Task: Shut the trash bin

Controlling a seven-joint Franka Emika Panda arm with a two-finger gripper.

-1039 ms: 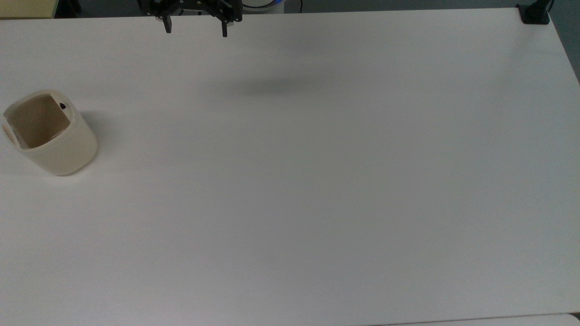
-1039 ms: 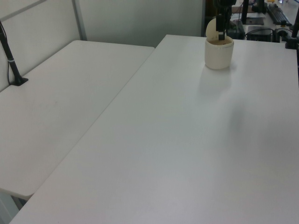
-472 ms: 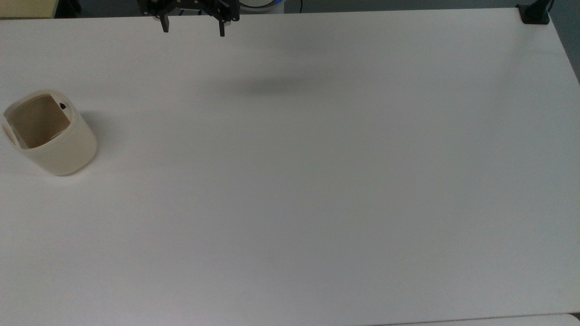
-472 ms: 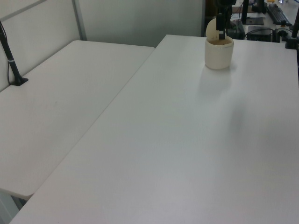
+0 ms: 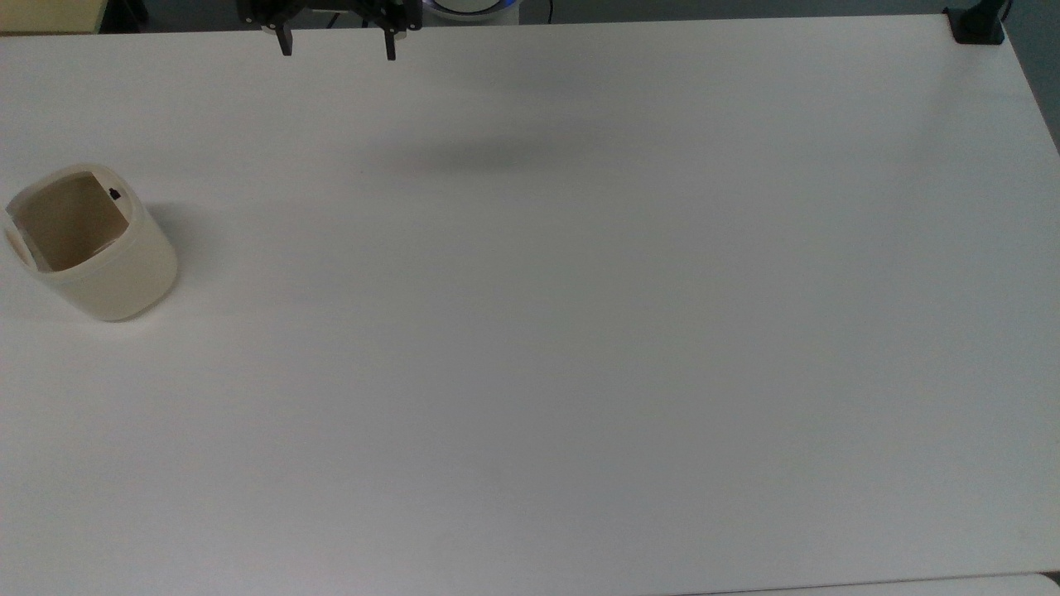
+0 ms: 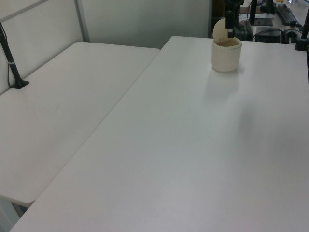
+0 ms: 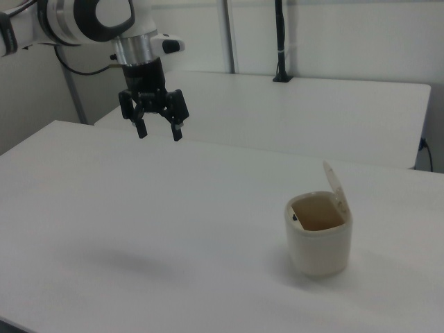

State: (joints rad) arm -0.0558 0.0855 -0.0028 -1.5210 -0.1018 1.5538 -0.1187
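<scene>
The cream-white trash bin (image 5: pixel 98 252) stands at the top view's left edge of the white table (image 5: pixel 580 331). Its tan inside shows, and its flat lid (image 7: pixel 335 186) is tipped up, hinged at the rim; the lid (image 6: pixel 219 30) stands upright in the left view too. In the right view the trash bin (image 7: pixel 319 243) sits at the near right. My black gripper (image 7: pixel 159 132) hangs open and empty high above the table, far to the right view's left of the bin. In the top view the gripper (image 5: pixel 337 48) is at the far edge, well to the bin's right.
A black clamp mount (image 5: pixel 977 25) sits on the far right corner in the top view. A second white table (image 6: pixel 63 106) adjoins this one, with a black post (image 6: pixel 12 63) clamped to it. Desks with equipment stand behind the bin in the left view.
The open gripper has drifted toward the top view's left and slightly toward the far edge. The bin and its raised lid have not moved.
</scene>
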